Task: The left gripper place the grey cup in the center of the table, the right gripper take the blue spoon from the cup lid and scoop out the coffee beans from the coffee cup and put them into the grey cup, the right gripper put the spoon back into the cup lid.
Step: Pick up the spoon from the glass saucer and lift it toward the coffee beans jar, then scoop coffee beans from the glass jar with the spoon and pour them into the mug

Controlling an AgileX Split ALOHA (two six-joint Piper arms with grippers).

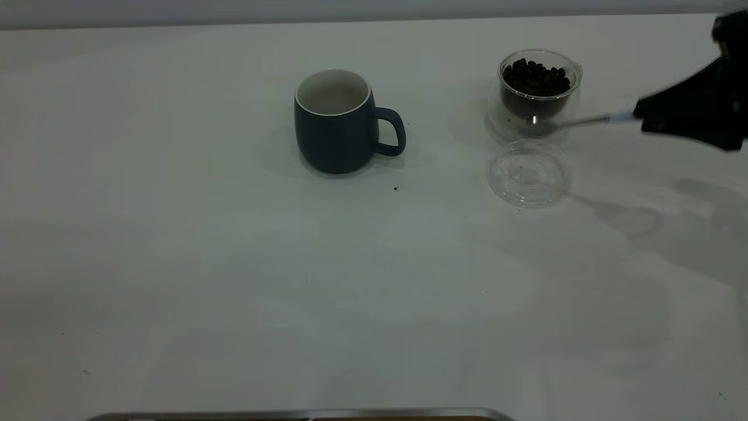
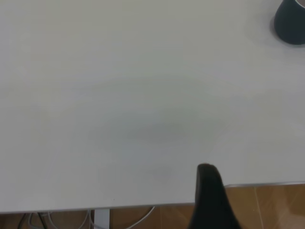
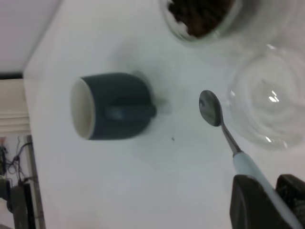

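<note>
The grey cup (image 1: 336, 123) stands upright near the middle of the table (image 1: 175, 263), handle to the right, its white inside showing no beans. At the back right the clear coffee cup (image 1: 539, 88) holds a heap of coffee beans (image 1: 534, 77). The cup lid (image 1: 529, 172) lies flat just in front of it with nothing on it. My right gripper (image 1: 641, 118) is shut on the pale handle of the blue spoon (image 1: 575, 121). The spoon is held level, its bowl in front of the coffee cup's base. That bowl (image 3: 210, 108) carries nothing. My left gripper (image 2: 236, 191) is open over the table's edge, far from the grey cup (image 2: 290, 24).
A small dark speck (image 1: 395, 188) lies on the table in front of the grey cup's handle. A metal-edged strip (image 1: 304, 414) runs along the near side. The left wrist view shows the table edge (image 2: 267, 184), with wooden floor and cables below it.
</note>
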